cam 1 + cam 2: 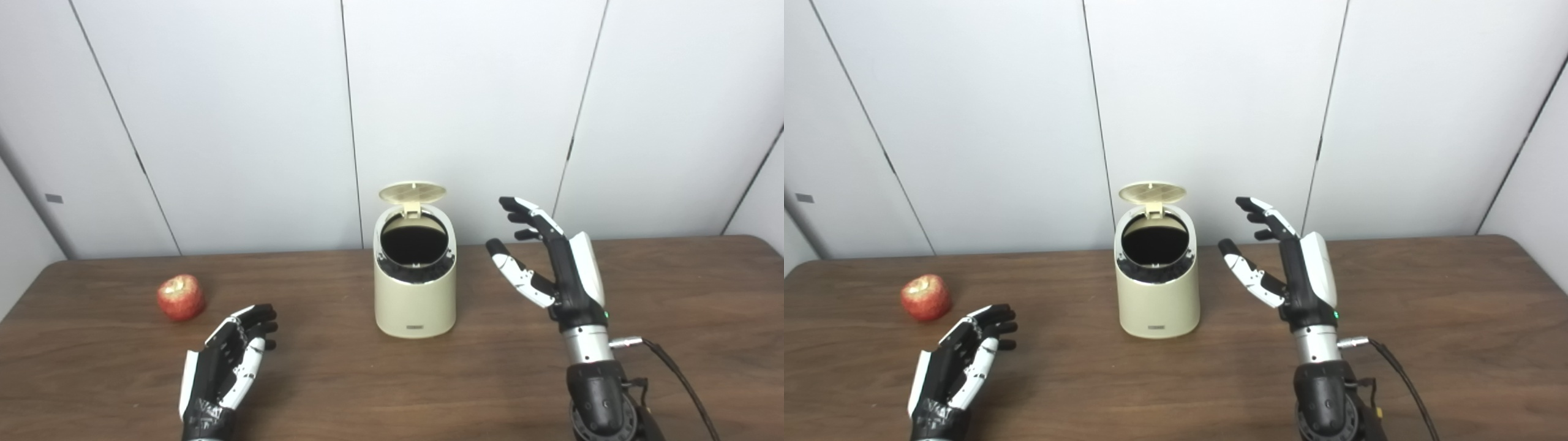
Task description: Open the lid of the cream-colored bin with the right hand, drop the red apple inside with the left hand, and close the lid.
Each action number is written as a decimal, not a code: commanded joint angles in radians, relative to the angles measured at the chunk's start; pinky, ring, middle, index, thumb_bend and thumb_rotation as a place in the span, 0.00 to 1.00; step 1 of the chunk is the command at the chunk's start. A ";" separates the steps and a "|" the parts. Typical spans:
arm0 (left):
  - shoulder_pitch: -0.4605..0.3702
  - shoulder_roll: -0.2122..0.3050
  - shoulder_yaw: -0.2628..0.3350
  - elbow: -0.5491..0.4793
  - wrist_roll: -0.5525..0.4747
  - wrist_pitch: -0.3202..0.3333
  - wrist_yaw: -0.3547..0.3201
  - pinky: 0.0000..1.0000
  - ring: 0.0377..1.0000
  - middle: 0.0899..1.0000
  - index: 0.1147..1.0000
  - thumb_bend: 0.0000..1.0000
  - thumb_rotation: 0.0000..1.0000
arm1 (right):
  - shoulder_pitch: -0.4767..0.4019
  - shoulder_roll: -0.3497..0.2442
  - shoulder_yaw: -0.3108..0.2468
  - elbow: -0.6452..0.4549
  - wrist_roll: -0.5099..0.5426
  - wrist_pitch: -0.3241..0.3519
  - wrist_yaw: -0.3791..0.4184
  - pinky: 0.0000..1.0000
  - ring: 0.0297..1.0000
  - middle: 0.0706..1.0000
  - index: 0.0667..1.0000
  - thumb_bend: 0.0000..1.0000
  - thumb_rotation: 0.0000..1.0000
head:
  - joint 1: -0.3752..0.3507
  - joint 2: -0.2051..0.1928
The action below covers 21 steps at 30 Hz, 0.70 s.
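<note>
Left eye view: lid (pixel 412 192) stands up at far side of bin (pixel 415 294), so mouth is free; right hand (pixel 554 263) is moving beside it, fingers spread, holding nothing.
Right eye view: apple (pixel 926 297) lies far left on table (pixel 1427 306), near left hand (pixel 961 361), released; white wall panels behind.

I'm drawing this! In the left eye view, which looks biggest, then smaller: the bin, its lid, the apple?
1. cream-colored bin, clearly largest.
2. lid, wider than the apple but seen nearly edge-on.
3. red apple, smallest; lid and apple are close in size.
</note>
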 commanded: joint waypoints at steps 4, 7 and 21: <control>-0.005 0.005 -0.001 0.030 -0.001 -0.035 -0.001 0.62 0.70 0.70 0.68 0.22 0.42 | 0.041 0.003 -0.036 0.011 0.079 -0.121 -0.018 0.69 0.77 0.77 0.75 0.30 0.71 | 0.000 -0.007; -0.005 0.004 0.001 0.034 -0.001 -0.038 0.002 0.62 0.70 0.70 0.68 0.22 0.41 | 0.078 0.010 -0.048 0.036 0.091 -0.149 -0.027 0.69 0.76 0.77 0.75 0.29 0.64 | 0.000 -0.008; 0.002 0.033 -0.012 0.026 0.141 -0.087 0.046 0.62 0.70 0.70 0.68 0.22 0.36 | 0.236 0.053 -0.065 -0.039 0.104 -0.132 -0.001 0.71 0.78 0.77 0.77 0.22 0.53 | -0.002 -0.001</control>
